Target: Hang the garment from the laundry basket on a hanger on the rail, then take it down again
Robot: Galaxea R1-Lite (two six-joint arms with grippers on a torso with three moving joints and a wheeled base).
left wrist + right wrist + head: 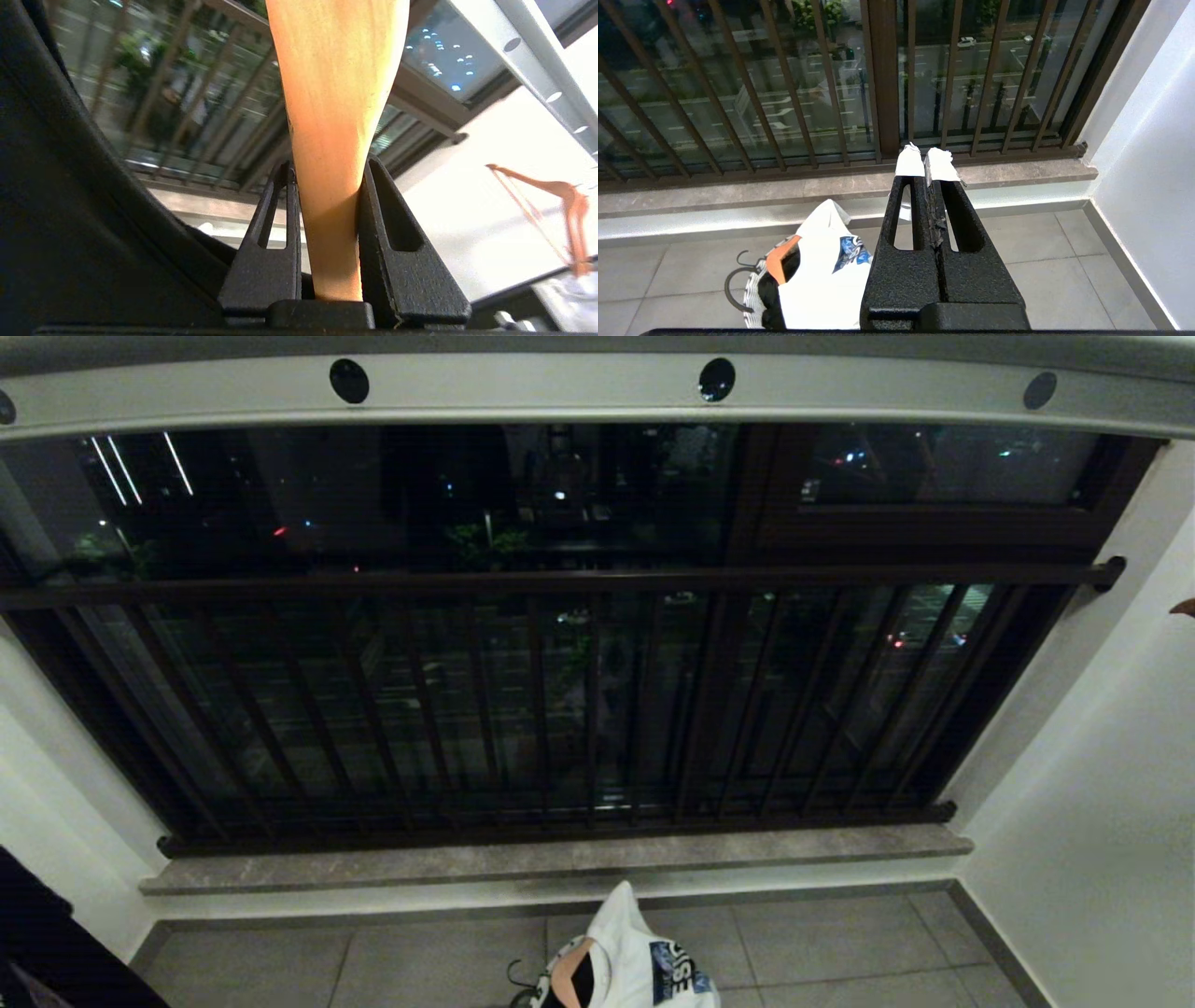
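left gripper (327, 186): clamps wooden hanger (334, 116) | rail (597, 392): overhead, bare

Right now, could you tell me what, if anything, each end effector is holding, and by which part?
The left end effector grips a wooden hanger, its fingers clamped on the hanger's narrow lower stretch. The right end effector is shut and holds nothing.

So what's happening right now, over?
Left gripper shut on wooden hanger. Right gripper shut, empty. White garment over laundry basket. Rail bare.
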